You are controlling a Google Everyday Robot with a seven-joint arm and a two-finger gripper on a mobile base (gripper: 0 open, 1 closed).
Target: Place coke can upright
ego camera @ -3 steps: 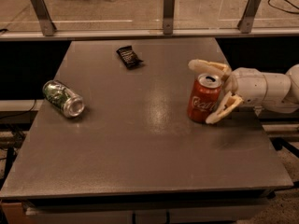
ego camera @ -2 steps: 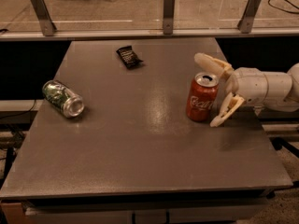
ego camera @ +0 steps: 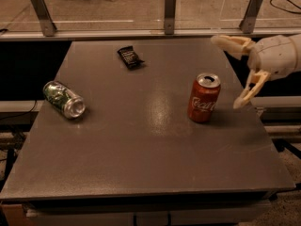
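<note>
The red coke can [ego camera: 203, 99] stands upright on the grey table [ego camera: 141, 145], right of the middle, with its silver top up. My gripper [ego camera: 230, 72] is to the right of the can and a little above it, apart from it. Its two cream fingers [ego camera: 248, 89] are spread open and hold nothing. The arm comes in from the right edge.
A green-and-silver can [ego camera: 64, 99] lies on its side near the table's left edge. A small black packet [ego camera: 130, 57] lies at the back middle. A rail with metal posts [ego camera: 170, 13] runs behind the table.
The gripper has drawn back from the coke can to the right and upward. The can stays standing upright on the table.
</note>
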